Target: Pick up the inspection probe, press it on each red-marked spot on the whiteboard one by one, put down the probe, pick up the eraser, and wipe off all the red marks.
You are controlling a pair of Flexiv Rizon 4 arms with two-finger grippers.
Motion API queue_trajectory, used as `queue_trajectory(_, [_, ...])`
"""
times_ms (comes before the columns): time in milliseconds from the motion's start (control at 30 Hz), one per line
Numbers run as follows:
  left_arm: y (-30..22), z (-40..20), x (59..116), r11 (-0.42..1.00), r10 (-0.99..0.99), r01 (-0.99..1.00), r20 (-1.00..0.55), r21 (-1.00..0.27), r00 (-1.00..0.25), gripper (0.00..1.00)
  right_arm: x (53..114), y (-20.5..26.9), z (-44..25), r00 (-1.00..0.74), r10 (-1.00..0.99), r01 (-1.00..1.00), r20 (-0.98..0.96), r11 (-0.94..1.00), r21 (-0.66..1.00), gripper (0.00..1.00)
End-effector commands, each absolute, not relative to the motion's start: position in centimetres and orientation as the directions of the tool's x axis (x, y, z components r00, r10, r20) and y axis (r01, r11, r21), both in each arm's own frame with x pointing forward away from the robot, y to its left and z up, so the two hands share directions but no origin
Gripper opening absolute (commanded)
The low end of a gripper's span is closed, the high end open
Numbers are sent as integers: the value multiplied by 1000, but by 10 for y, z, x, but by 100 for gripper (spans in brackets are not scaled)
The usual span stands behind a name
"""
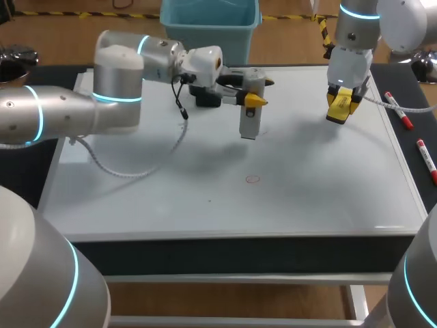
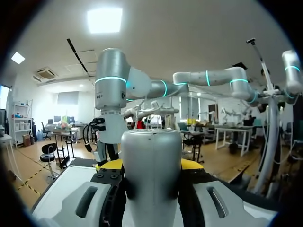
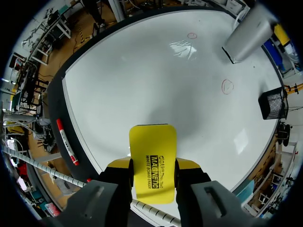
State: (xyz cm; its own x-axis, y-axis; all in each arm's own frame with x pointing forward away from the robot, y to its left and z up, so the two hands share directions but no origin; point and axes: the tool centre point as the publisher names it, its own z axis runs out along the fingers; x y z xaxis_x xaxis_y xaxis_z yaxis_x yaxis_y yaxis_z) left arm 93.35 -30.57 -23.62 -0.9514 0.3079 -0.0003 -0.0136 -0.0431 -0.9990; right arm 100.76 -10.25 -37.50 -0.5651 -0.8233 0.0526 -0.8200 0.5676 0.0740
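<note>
My left gripper [image 1: 254,92] is shut on the grey inspection probe [image 1: 249,116], which hangs tip down over the back middle of the whiteboard [image 1: 307,184]. In the left wrist view the probe [image 2: 151,175] fills the space between the yellow tips of the left gripper [image 2: 151,165]. My right gripper [image 1: 340,106] is shut on the yellow eraser [image 1: 339,102] above the board's back right. In the right wrist view the eraser [image 3: 152,161] sits between the fingers of the right gripper [image 3: 152,165]. One red circle [image 1: 252,179] lies mid-board. Ahead of the eraser I see two red circles [image 3: 191,35] [image 3: 227,86], the second near the probe [image 3: 248,33].
Two red markers [image 1: 399,113] [image 1: 427,160] lie on the dark table strip right of the board; one marker [image 3: 66,142] shows beside the right gripper. The left arm's cable [image 1: 136,167] droops onto the board's left part.
</note>
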Motion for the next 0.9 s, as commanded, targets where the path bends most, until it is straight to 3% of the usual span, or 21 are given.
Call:
queue_trajectory(33, [-312,-242,935,-50,295,-19,3,-999,-956,0,1009,-103,-374,-563,-825,-821,54,566,74,0])
queue_trajectory(900, [-328,-255,969,-107,303,-2,-31,-994,-952,0,1009,-103,-374,-563,-825,-821,54,566,74,0])
